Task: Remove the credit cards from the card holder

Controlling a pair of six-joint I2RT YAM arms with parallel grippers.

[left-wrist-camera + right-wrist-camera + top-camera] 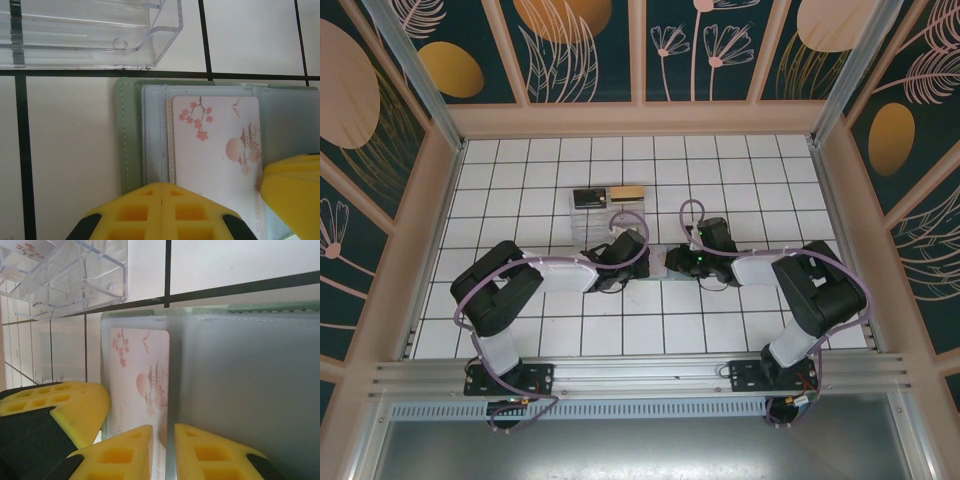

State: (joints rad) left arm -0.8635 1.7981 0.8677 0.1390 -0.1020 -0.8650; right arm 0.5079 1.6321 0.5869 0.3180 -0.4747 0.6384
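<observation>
The grey-green card holder lies open on the tiles, with clear sleeves over its panels. A pale credit card with a pink blossom print sits in a sleeve. My left gripper is shut, its tips pressed down on the holder's left part. My right gripper stands over the card's inner edge, its jaws a narrow gap apart, with that edge and a sleeve edge showing between them. In the top view both grippers meet at mid-table and cover the holder.
A clear plastic box stands just beyond the holder. In the top view a tan card and a dark one lie in it. One right finger shows beside the left gripper.
</observation>
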